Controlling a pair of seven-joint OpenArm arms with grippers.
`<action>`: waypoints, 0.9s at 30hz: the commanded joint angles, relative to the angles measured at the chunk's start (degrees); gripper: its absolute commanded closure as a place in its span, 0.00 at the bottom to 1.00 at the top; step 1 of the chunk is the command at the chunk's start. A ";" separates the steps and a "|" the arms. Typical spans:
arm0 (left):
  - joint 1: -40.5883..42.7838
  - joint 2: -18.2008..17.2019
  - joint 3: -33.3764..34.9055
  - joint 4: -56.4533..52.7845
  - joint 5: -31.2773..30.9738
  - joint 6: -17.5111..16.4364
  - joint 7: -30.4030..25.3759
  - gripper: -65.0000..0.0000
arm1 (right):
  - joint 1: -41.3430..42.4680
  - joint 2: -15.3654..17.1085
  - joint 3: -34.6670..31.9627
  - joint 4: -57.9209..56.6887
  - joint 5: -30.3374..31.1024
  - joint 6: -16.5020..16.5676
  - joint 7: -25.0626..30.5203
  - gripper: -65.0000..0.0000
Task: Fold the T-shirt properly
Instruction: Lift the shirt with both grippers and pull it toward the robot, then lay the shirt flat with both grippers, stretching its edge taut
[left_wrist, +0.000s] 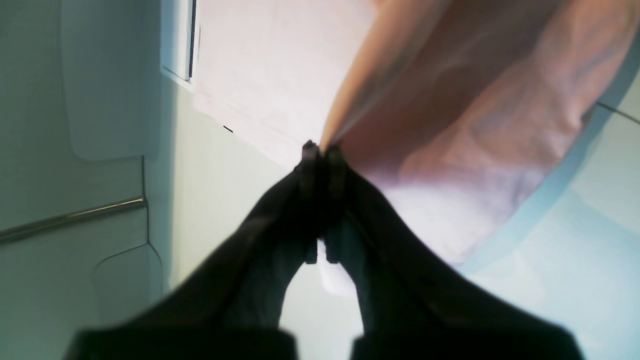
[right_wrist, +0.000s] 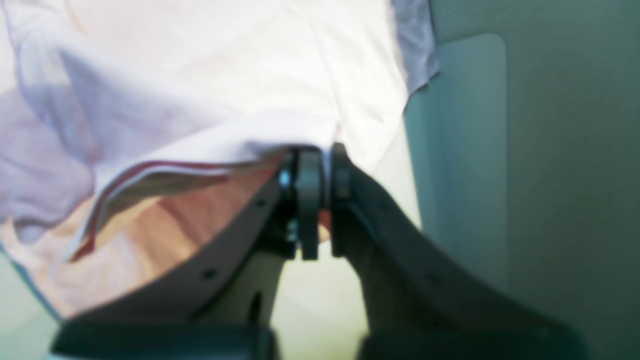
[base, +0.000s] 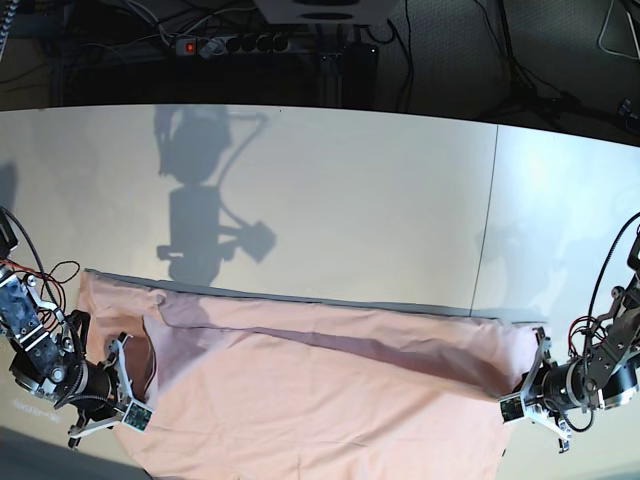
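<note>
The pale pink T-shirt (base: 320, 400) lies spread wide across the front of the white table (base: 330, 190), plain side showing, with a long diagonal fold across its middle. No lettering or neck label shows. My left gripper (base: 520, 392) is at the shirt's right edge in the base view. In the left wrist view it (left_wrist: 322, 147) is shut on a raised edge of the pink cloth (left_wrist: 475, 100). My right gripper (base: 133, 385) is at the shirt's left end. In the right wrist view it (right_wrist: 320, 152) is shut on the cloth's hem (right_wrist: 225, 75).
A seam (base: 490, 220) runs front to back through the table on the right. A power strip (base: 235, 44) and cables lie in the dark behind the table's far edge. The shirt reaches down to the table's front edge.
</note>
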 joint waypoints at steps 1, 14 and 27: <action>-2.10 -0.68 -0.66 0.09 -0.22 1.88 -0.92 1.00 | 2.38 -0.02 0.63 -0.76 -0.37 3.87 1.31 1.00; -2.12 -0.33 -0.66 -1.49 0.90 4.42 -0.98 0.90 | 2.64 -3.82 0.63 -7.37 -5.49 3.82 4.50 1.00; -2.40 3.28 -0.66 -7.43 4.28 7.82 -3.50 0.90 | 2.82 -4.61 0.63 -10.47 -8.04 3.65 6.82 1.00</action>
